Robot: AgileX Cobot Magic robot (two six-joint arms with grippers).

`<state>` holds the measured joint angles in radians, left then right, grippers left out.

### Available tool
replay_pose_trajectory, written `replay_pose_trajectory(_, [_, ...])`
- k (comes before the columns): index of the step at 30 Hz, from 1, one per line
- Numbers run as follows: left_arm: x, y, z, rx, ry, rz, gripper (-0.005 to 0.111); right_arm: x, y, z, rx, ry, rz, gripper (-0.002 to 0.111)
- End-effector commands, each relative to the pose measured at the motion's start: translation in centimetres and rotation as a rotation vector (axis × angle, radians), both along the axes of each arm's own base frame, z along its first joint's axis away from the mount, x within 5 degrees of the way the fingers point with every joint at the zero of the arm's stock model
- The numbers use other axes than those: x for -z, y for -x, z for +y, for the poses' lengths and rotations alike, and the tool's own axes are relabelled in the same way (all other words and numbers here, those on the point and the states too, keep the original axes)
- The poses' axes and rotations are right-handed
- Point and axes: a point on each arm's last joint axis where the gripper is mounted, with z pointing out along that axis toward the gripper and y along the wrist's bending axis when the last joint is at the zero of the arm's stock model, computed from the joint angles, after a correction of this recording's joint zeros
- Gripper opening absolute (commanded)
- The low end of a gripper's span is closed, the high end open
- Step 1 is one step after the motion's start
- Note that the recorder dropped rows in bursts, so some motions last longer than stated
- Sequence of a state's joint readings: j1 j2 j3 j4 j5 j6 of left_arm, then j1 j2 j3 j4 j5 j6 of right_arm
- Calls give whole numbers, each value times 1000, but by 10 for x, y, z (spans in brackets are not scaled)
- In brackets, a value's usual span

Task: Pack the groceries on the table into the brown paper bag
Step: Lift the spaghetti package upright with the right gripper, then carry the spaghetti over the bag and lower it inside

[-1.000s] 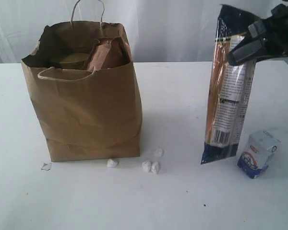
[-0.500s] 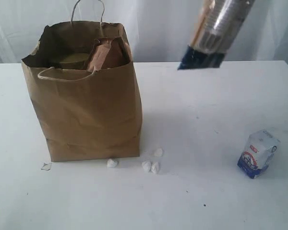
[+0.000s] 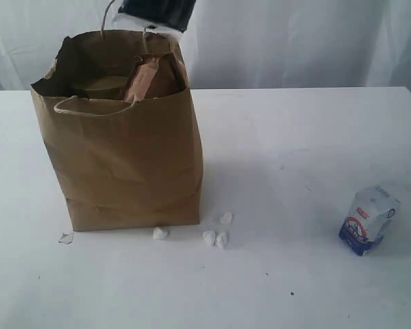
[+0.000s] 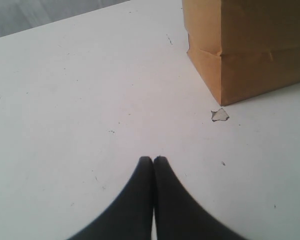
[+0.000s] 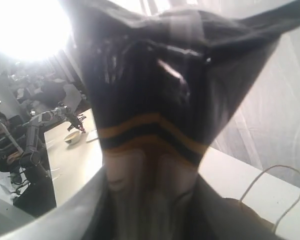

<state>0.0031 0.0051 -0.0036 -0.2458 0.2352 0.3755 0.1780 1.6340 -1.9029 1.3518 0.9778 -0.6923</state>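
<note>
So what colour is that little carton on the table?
The small carton is white and blue, clearest in the exterior view.

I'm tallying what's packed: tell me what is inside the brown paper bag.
Inside the brown paper bag, a brown-red pouch and a yellowish round top show at the rim. Anything lower is hidden by the bag's wall.

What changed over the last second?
The long dark-blue packet, still gripped by the right hand, rose off the table beside the small white-blue carton and swung across to above the brown paper bag. Bag, carton and white crumbs stayed put.
</note>
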Motion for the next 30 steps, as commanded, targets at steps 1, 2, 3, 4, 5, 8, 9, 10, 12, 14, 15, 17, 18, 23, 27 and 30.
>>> replay_pose_trajectory(1, [1, 0, -1, 6, 10, 1, 0, -1, -9, 24, 2, -104, -8, 0])
replay_pose_trajectory(2, [1, 0, -1, 6, 10, 1, 0, 4, -11, 33, -7, -99, -9, 0])
replay_pose_trajectory(3, [1, 0, -1, 6, 10, 1, 0, 8, -14, 39, -3, -93, -15, 0])
replay_pose_trajectory(4, [1, 0, -1, 6, 10, 1, 0, 10, -15, 46, -5, -80, -41, 0])
replay_pose_trajectory(5, [1, 0, -1, 6, 10, 1, 0, 13, -18, 53, 10, -66, -75, 0])
replay_pose_trajectory(8, [1, 0, -1, 6, 10, 1, 0, 19, -19, 74, 42, 14, -253, 0])
replay_pose_trajectory(9, [1, 0, -1, 6, 10, 1, 0, 21, -19, 79, 46, 29, -281, 0])
replay_pose_trajectory(10, [1, 0, -1, 6, 10, 1, 0, 23, -19, 85, 47, 38, -297, 0])
replay_pose_trajectory(12, [1, 0, -1, 6, 10, 1, 0, 26, -16, 97, 48, 57, -329, 0])
replay_pose_trajectory(14, [1, 0, -1, 6, 10, 1, 0, 30, -17, 109, 80, 73, -361, 0])
replay_pose_trajectory(15, [1, 0, -1, 6, 10, 1, 0, 32, -17, 114, 100, 82, -378, 0])
replay_pose_trajectory(17, [1, 0, -1, 6, 10, 1, 0, 38, -22, 124, 162, 100, -394, 0])
replay_pose_trajectory(18, [1, 0, -1, 6, 10, 1, 0, 41, -24, 128, 180, 108, -395, 0])
replay_pose_trajectory(23, [1, 0, -1, 6, 10, 1, 0, 70, -32, 152, 135, 164, -386, 0])
replay_pose_trajectory(27, [1, 0, -1, 6, 10, 1, 0, 88, -37, 167, 114, 196, -366, 0])
replay_pose_trajectory(30, [1, 0, -1, 6, 10, 1, 0, 96, -38, 172, 109, 213, -361, 0])
